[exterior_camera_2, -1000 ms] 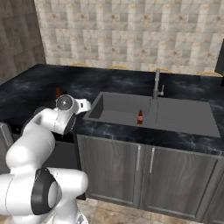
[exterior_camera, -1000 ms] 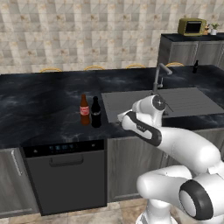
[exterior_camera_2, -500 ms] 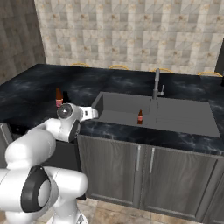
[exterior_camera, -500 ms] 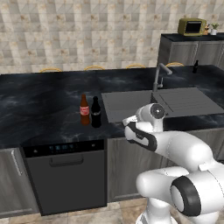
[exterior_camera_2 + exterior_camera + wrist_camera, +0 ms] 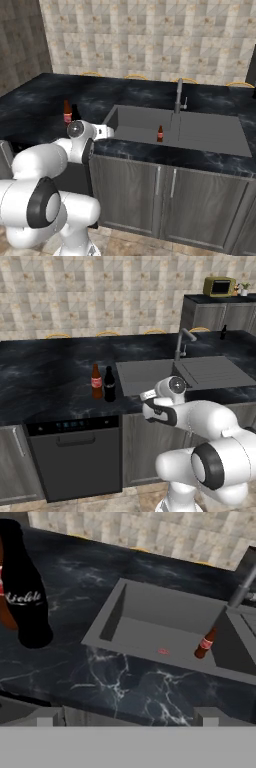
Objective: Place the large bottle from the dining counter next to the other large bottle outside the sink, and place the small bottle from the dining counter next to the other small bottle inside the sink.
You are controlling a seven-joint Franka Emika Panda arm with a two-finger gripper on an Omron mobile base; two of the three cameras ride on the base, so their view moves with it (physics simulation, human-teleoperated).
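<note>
Two tall bottles are seen upright and almost touching on the counter at nine o'clock of the sink (image 5: pixel 150 373): the large bottle (image 5: pixel 109 385) is set beside the other large bottle (image 5: pixel 96 382), so that half of the task is judged done. One small red-labelled bottle (image 5: pixel 160 134) stands inside the sink, unpaired. The small bottle (image 5: pixel 223 332) is seen far off at two o'clock. The gripper (image 5: pixel 148 404) is held low over the counter edge, jaws spread wide and empty, the arm folded close.

Glossy white rounded arm (image 5: pixel 210 421) with dark joint rings
</note>
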